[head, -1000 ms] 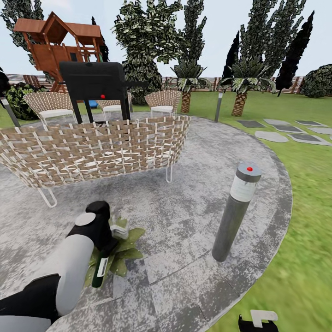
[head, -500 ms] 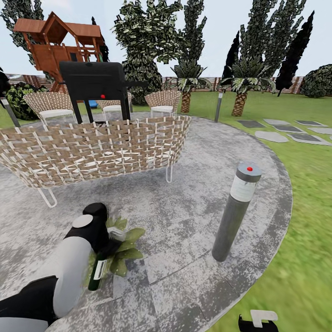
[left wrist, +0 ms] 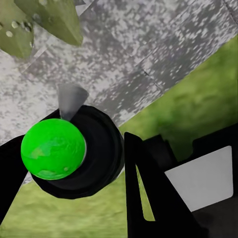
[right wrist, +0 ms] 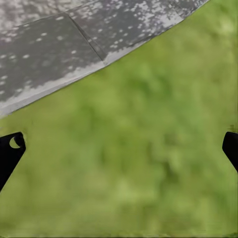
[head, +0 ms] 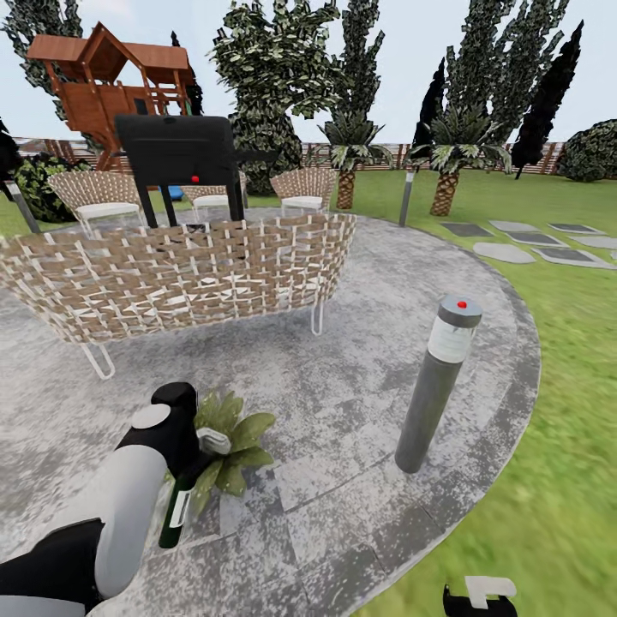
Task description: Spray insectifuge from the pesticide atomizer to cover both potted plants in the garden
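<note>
A low potted plant (head: 233, 435) with broad pointed green leaves sits on the grey patio (head: 343, 403) of the garden. My left gripper (head: 197, 446) hangs at the plant's left edge, shut on the pesticide atomizer (head: 176, 514), a dark green bottle with a white label that hangs below the hand. In the left wrist view, black fingers (left wrist: 148, 198) flank the atomizer's bright green cap (left wrist: 53, 148), with plant leaves (left wrist: 49, 22) just beyond. My right gripper (head: 480, 596) is low at the right over grass; its fingertips (right wrist: 11, 148) stand wide apart, open and empty.
A grey bollard lamp (head: 435, 396) with a red dot stands right of the plant. A woven wicker sofa (head: 180, 274) lies behind, then a black grill (head: 180, 158), wicker chairs and a wooden playhouse (head: 103, 77). Lawn (head: 566, 386) with stepping stones (head: 531, 244) spreads right.
The view has shifted slightly. My left arm has drawn the atomizer a little left and back from the plant, so more of its leaves show. The right gripper has not moved.
</note>
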Available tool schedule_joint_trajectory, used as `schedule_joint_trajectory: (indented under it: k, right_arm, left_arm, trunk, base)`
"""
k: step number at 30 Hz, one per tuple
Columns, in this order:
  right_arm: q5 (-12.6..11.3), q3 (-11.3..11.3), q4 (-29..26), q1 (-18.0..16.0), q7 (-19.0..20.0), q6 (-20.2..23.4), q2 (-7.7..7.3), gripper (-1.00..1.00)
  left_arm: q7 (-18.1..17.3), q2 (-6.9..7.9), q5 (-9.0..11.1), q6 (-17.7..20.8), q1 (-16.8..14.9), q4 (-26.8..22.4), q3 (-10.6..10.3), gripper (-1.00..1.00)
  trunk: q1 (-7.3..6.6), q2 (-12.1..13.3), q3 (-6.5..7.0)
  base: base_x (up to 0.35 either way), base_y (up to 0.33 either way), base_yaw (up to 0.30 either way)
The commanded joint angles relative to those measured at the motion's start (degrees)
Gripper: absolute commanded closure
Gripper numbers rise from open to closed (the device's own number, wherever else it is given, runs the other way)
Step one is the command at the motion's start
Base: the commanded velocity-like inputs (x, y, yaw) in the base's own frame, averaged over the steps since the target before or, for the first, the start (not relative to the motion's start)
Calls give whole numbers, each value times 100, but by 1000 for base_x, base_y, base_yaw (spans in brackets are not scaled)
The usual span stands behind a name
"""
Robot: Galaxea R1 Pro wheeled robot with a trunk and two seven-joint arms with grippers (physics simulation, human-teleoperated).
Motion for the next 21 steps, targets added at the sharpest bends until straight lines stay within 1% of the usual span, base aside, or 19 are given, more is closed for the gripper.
schedule_joint_trajectory:
  k: [1,4,7,10,13,17,21]
  right_arm:
    - [61,-42,8,-4,-16,-21,1,-100]
    - [60,-42,8,-4,-16,-21,1,-100]
    - [56,-44,8,-4,-16,-21,1,-100]
    - [56,-44,8,-4,-16,-21,1,-100]
    - [60,-44,8,-4,-16,-21,1,-100]
    - [58,-43,8,-4,-16,-21,1,-100]
    - [58,-44,8,-4,-16,-21,1,-100]
  left_arm:
    - [-47,-11,-60,60,-3,-4,33,100]
    - [-47,-23,-53,60,3,18,24,100]
    - [-47,-30,-48,55,8,54,23,100]
    - [-47,-21,-51,47,117,40,16,100]
    - [-47,-9,-45,44,219,-1,0,100]
    - [-47,9,-32,44,232,-11,16,100]
    - [-47,25,-18,42,234,-12,30,100]
  trunk:
    - [-4,-2,-5]
    - [-4,-2,-5]
    - [-4,-2,-5]
    - [-4,-2,-5]
    - [-4,-2,-5]
    - [-4,-2,-5]
    - [-4,-2,-5]
  base:
    - [-257,233,0]
    - [-142,246,0]
    - [-38,84,0]
    - [-24,21,0]
    - [-190,135,0]
    - [-225,237,0]
    - [-50,320,0]
